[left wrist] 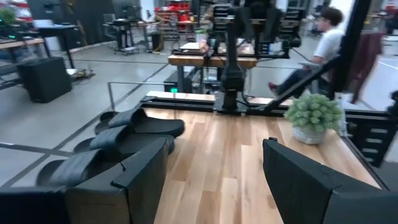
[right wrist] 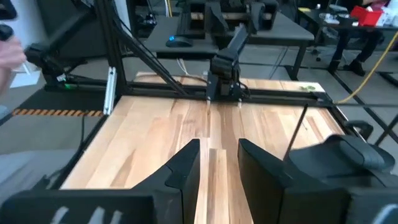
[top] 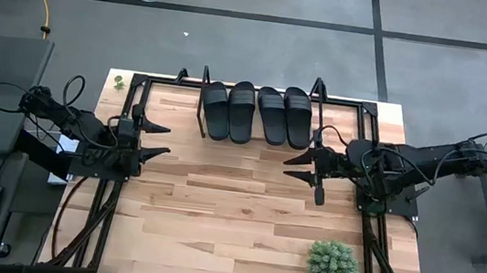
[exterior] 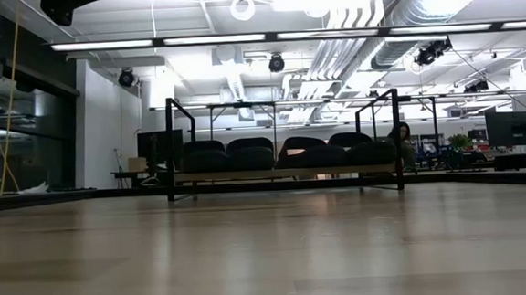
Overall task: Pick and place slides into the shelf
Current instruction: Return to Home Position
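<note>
Left claw (top: 168,141): spread, empty, on the left side of the table (top: 217,207), well apart from the shelf (exterior: 283,174). Right claw (top: 286,167): parted narrowly, empty, just in front of the shelf. All four slides (top: 255,113) sit side by side on it. Pull your right arm back, away from the shelf's uprights. The table's middle is open. Mind the plant (top: 333,264) on the right arm's side.

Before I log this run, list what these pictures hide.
Low view: the slides show only as dark humps above the shelf board; their soles are hidden.
Left wrist view: a finger of the left hand covers the nearest slides' ends.
Right wrist view: one dark strap shape beside the right hand; the edge cuts off the rest.
High view: the green thing at the table corner is too small to name.
</note>
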